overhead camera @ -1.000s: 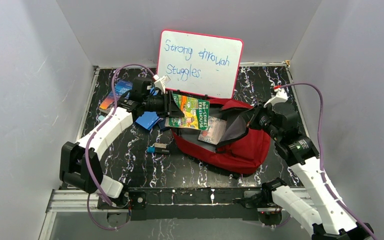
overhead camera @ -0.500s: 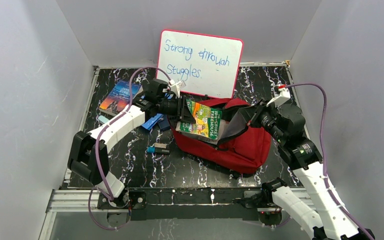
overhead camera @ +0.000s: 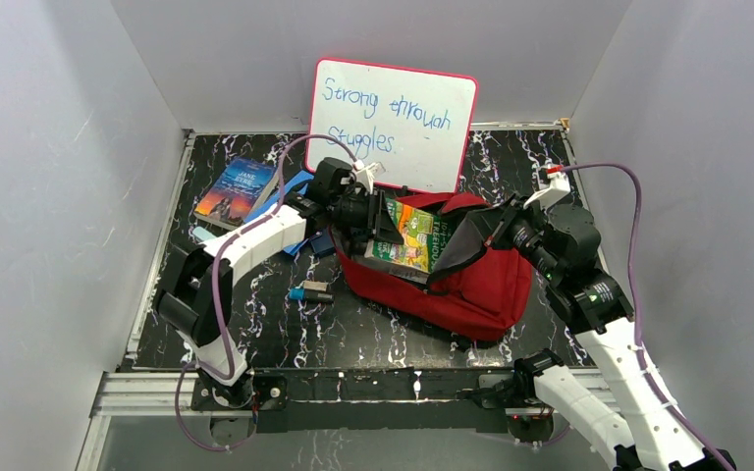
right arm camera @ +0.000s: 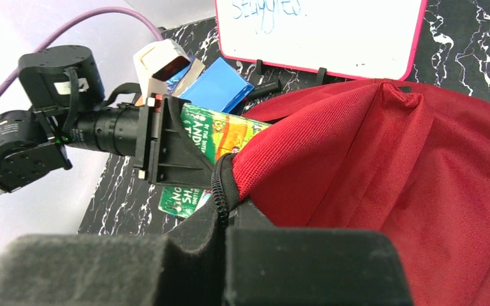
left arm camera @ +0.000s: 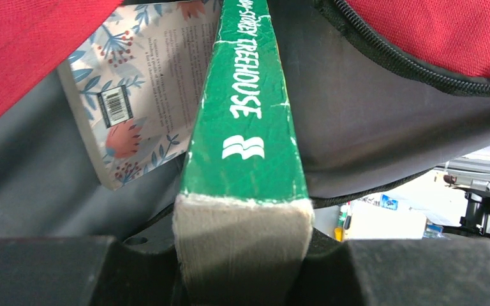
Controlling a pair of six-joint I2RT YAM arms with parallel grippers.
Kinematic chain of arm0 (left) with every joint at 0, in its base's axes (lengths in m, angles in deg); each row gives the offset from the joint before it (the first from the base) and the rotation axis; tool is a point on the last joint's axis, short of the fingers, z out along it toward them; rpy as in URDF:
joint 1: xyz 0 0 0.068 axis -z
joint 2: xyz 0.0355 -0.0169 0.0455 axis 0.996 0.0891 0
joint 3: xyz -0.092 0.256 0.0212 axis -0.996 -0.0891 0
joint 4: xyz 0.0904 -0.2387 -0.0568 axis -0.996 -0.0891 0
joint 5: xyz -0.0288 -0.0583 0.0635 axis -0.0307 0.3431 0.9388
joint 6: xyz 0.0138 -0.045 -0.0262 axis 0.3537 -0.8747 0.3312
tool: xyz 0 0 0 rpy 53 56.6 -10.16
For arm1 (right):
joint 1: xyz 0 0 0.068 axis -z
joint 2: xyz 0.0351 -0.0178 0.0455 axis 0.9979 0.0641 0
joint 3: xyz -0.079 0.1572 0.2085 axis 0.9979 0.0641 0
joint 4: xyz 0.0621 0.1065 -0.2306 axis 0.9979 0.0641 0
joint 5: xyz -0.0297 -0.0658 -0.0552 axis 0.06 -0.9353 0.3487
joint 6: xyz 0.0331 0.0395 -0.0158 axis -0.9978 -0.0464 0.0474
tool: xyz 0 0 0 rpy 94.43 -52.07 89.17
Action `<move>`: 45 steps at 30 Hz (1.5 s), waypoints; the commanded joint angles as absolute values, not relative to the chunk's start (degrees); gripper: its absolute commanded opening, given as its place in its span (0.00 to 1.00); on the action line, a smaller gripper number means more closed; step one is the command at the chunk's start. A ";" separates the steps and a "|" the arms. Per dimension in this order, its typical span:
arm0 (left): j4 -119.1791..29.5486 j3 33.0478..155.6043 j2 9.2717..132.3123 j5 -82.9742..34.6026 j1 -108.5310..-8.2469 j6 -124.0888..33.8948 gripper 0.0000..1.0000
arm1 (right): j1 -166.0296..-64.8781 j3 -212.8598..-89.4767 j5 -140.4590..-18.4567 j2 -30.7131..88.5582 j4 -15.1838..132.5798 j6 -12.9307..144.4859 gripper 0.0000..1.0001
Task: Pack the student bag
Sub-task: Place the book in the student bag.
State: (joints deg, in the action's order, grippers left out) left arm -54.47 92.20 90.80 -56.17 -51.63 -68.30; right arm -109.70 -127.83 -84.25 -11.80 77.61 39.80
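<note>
The student bag [overhead camera: 481,289] lies on the bench [overhead camera: 255,324], its mouth between the two pincers. The right pincer [overhead camera: 499,228] pinches the bag's zipper rim [right arm camera: 220,182], lifting the flap. The left pincer [overhead camera: 377,228] is clamped on a green book [left arm camera: 245,108]. A second ago the book hung outside the mouth; now it reaches in, spine up. Left of its tips a floral book [left arm camera: 134,95] lies inside; right of them, bare grey lining [left arm camera: 370,121] leaves room.
</note>
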 commanded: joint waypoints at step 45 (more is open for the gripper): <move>-20.73 90.43 107.14 -67.87 -45.89 -77.97 0.00 | -109.53 -128.09 -83.62 -13.00 71.44 37.79 0.00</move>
